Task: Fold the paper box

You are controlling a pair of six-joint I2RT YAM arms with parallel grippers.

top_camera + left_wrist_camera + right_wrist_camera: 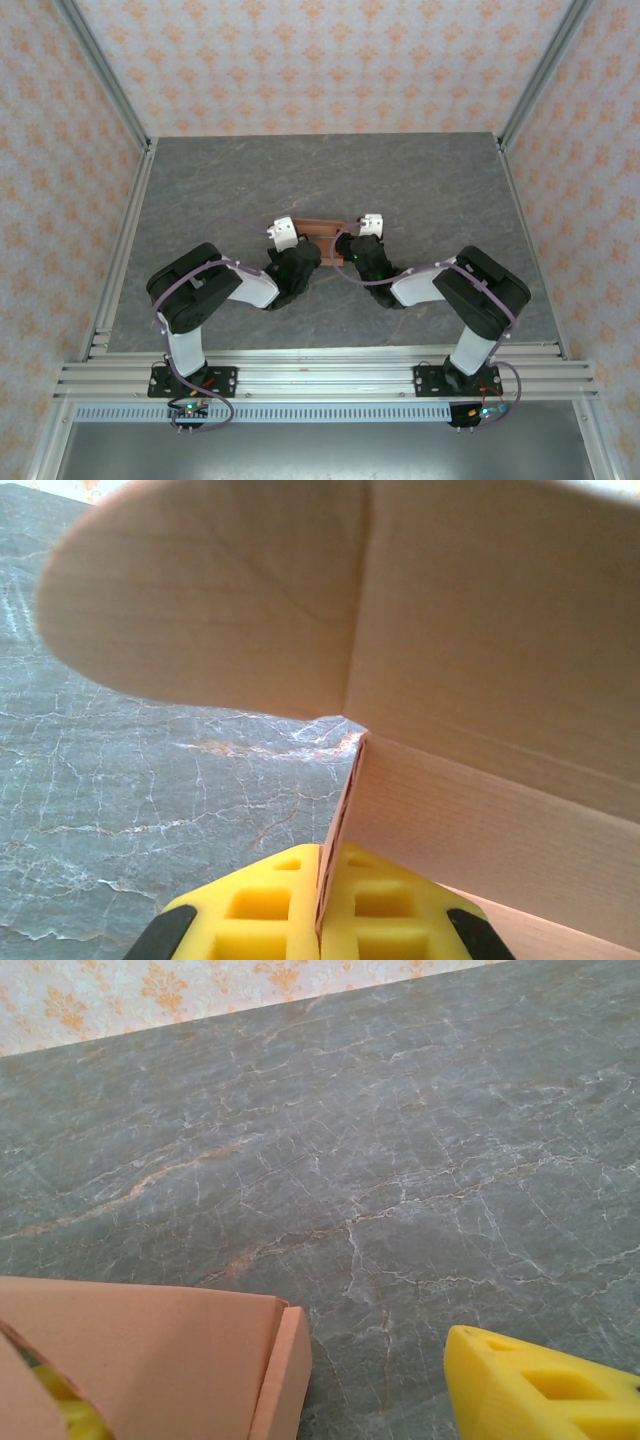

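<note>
At the bottom of the top view, the two black arms rise from a ribbed aluminium rail (320, 378) and bend inward toward the middle of the frame. There they meet at the salmon-orange, thin-card paper box (318, 228), the left arm at its left end and the right arm at its right end.

In the left wrist view, the left gripper (322, 895) sits at the bottom centre. Its yellow foam-like pads (255, 910) are pressed together on the edge of an upright card panel, so it is clamped narrow on the paper box. Above the pads, the box's pale panels cover the right half and top of the frame. A rounded flap (200, 610) reaches into the upper left.

In the right wrist view, the right gripper (290, 1400) stands wide. One yellow finger (540, 1390) is at the lower right, clear of the card, with bare table between it and the box. The other finger shows partly behind the card at the lower left corner. A folded corner of the box occupies that lower left area.

Beyond lies the grey, marble-veined table (400, 180), and orange-patterned pale walls (320, 60) close the top of the frame.
</note>
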